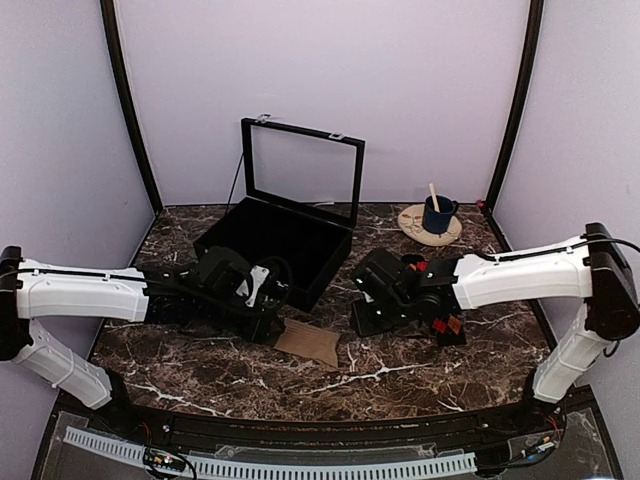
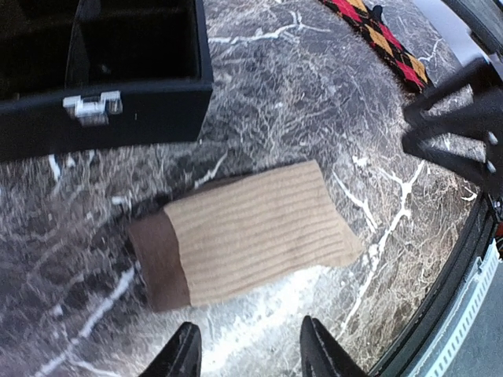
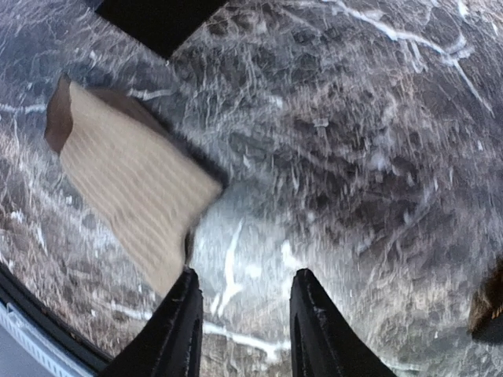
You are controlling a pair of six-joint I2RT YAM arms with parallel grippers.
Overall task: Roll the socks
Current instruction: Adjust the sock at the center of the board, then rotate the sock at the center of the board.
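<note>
Two claws parted and empty above a dark, white-veined marble desk, closed in by pale lilac walls. Lying flat near the front centre, ribbed side up: tan sock, just in front of the open black box. Well apart to the right, by the right arm: argyle sock, red-orange diamonds showing. Left claw hovering at the tan sock's near edge, fingers wide, gripping nothing. Right claw likewise spread, beside that sock's corner. Back right, blue mug on a round wooden coaster.
</note>
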